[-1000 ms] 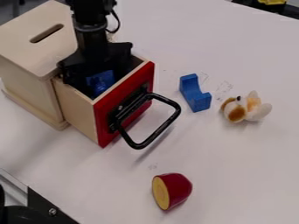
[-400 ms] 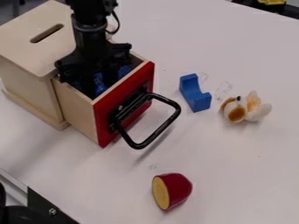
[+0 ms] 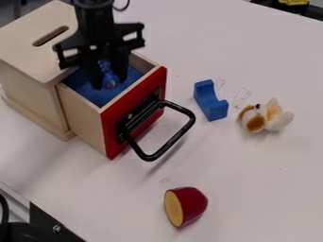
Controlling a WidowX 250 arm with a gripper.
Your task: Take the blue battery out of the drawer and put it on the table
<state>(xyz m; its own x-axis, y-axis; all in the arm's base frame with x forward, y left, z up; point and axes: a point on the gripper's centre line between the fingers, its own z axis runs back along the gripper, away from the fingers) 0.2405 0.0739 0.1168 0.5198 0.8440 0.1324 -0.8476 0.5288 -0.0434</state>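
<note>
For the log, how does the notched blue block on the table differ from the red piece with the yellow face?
The blue block is angular with a curved notch, while the red piece is rounded with one flat yellow face. The blue block is one colour; the red piece shows two. The blue block lies beside the plush toy, the red piece well apart from it. Both rest on the table.

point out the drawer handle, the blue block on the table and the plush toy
Drawer handle [image 3: 174, 140], camera view, outer bar
Blue block [image 3: 215, 110], camera view, lower end
Plush toy [image 3: 255, 124], camera view, brown patch
</note>
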